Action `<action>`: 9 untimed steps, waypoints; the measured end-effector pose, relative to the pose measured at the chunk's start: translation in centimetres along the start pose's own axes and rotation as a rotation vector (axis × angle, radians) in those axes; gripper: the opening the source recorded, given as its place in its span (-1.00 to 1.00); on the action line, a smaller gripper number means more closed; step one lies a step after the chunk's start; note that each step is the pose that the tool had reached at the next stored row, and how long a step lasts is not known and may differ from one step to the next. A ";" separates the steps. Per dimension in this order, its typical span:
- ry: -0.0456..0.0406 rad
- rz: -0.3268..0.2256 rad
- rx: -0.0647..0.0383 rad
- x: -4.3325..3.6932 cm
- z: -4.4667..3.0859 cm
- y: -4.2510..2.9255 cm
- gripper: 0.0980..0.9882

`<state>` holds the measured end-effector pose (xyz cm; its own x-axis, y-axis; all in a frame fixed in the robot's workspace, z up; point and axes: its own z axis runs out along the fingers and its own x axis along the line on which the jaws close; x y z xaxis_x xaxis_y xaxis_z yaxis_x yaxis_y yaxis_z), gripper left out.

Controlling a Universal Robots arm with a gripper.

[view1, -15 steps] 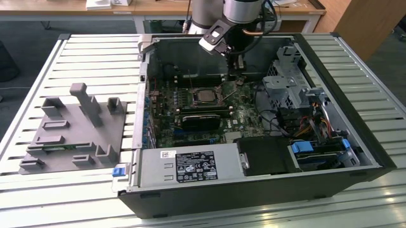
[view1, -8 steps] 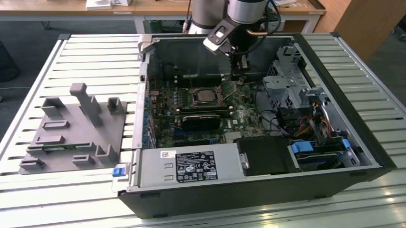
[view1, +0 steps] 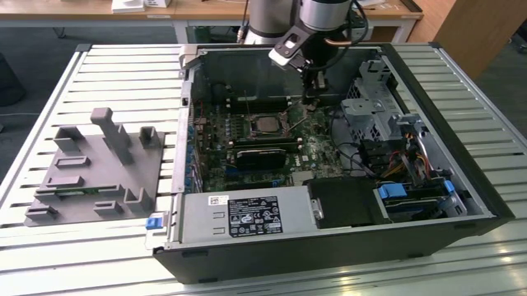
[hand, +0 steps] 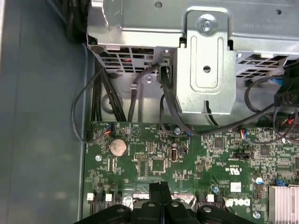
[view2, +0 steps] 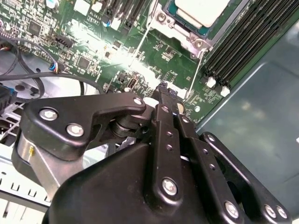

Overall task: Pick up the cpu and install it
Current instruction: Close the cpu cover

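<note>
Exterior view angled down on case (view1: 329,253), both wrist views close over motherboard (hand: 196,163)

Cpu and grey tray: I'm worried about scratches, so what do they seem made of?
The cpu looks metal-topped: a bright, shiny silver lid that catches the light. The tray looks like matt grey plastic, though that is less sure: evenly dull, no glints.

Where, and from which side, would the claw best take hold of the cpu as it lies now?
Probably by two opposite edges of the cpu, coming straight down from above. It lies flat and thin, ringed by the metal frame, so a sideways approach looks blocked and only the top is open.
</note>
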<state>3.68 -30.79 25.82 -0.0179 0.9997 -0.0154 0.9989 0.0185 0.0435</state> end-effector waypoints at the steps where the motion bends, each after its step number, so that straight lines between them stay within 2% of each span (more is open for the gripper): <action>1: -0.0001 0.000 0.000 0.02 0.03 0.09 -0.98; 9: -0.0030 0.000 0.000 0.05 0.14 0.70 -0.98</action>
<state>4.39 -30.73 25.71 -0.0174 0.9997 -0.0184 0.9989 0.0182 0.0432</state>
